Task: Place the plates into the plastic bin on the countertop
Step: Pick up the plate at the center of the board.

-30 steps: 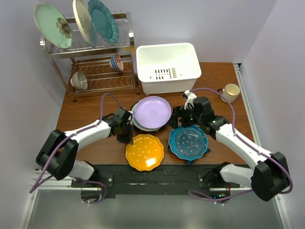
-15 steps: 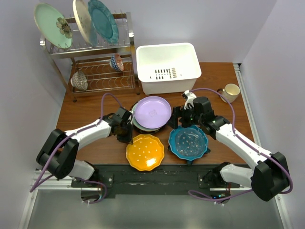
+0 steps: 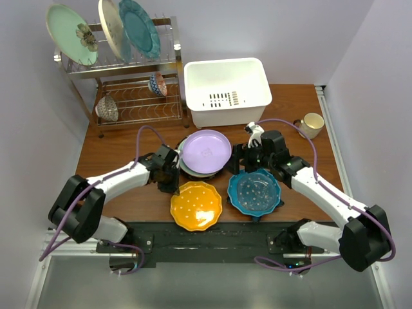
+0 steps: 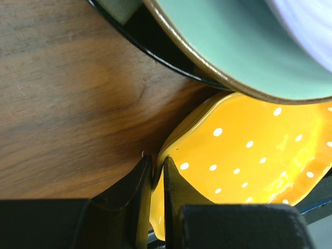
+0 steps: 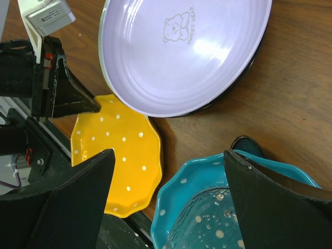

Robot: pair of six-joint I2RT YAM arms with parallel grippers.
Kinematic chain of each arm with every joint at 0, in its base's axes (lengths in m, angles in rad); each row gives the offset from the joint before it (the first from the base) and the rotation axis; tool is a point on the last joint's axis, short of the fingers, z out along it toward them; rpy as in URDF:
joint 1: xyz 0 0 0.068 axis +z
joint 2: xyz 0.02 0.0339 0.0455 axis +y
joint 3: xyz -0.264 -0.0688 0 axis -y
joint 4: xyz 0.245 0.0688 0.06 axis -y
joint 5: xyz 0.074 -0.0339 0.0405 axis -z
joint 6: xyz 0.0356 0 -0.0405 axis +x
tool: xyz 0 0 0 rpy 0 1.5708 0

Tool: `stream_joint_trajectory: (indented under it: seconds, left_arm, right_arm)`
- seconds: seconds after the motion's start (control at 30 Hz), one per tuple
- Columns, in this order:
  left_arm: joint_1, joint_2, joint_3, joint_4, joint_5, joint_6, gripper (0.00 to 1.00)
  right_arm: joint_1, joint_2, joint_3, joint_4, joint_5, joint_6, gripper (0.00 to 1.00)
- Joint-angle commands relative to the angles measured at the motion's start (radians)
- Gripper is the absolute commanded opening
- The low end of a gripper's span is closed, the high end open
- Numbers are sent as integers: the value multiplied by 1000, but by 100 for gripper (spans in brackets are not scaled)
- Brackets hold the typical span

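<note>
Pinching orange plate (image 4: pixel 249 150) rim: left claw (image 4: pixel 156 165)

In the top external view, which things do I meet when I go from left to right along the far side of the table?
wire dish rack → white plastic bin → mug

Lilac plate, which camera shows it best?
Right wrist view: the lilac plate is large and close, its bear print readable, though cropped at the top. The top view shows it whole but small. The left wrist catches only a sliver of its rim.
</note>
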State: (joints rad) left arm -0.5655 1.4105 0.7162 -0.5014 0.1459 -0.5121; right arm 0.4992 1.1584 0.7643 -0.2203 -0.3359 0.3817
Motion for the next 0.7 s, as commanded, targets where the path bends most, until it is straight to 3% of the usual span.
stream_joint_trajectory:
  seconds: [0.0, 0.67]
  left_arm:
    - [-4, -45, 52, -28, 17, 6, 0]
    - [-4, -185, 153, -150, 66, 7, 0]
  right_arm:
    - [6, 9, 1, 35, -37, 8, 89]
    - [6, 24, -20, 84, -121, 28, 89]
